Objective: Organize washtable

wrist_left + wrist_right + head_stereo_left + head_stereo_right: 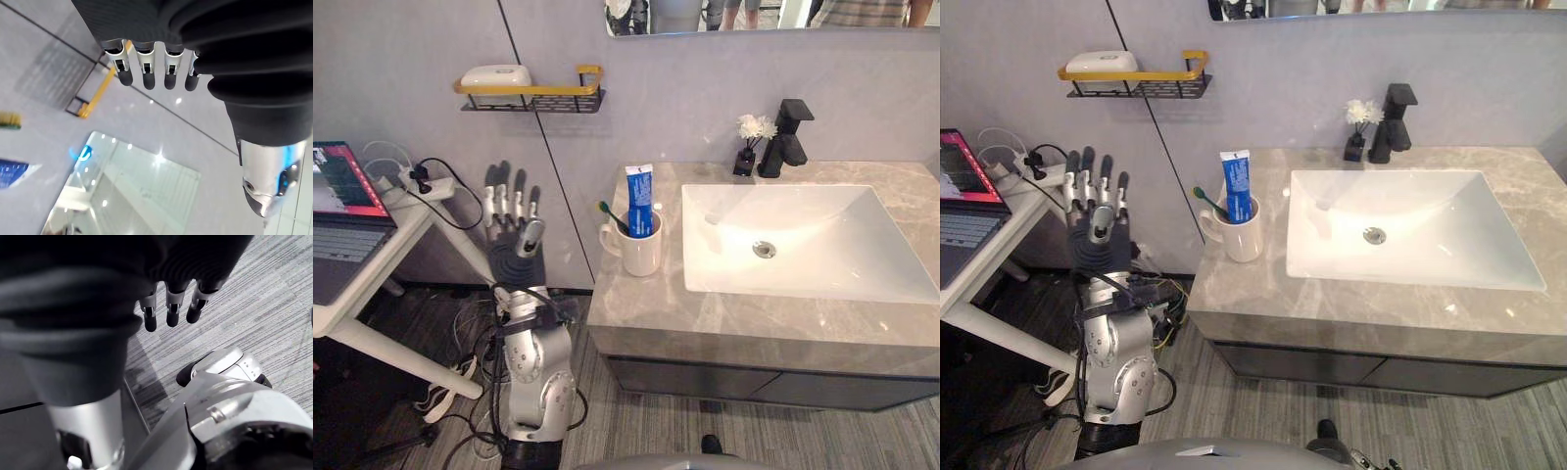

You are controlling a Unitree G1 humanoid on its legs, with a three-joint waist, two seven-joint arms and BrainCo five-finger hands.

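A white cup (641,252) stands on the grey stone washtable (724,313), left of the white sink (862,269). A blue toothpaste tube (639,199) and a green toothbrush (610,213) stick up out of the cup. My left hand (514,230) is raised upright beside the washtable's left end, well left of the cup, open with straight fingers (146,73) and holding nothing. In the right wrist view my right hand (168,303) hangs over the striped floor, open and empty.
A black faucet (788,137) and a small black vase of white flowers (749,147) stand behind the sink. A yellow-rimmed wall shelf (533,95) carries a white soap (495,75). A white side table with a laptop (337,211) and power strip (421,181) stands on the left.
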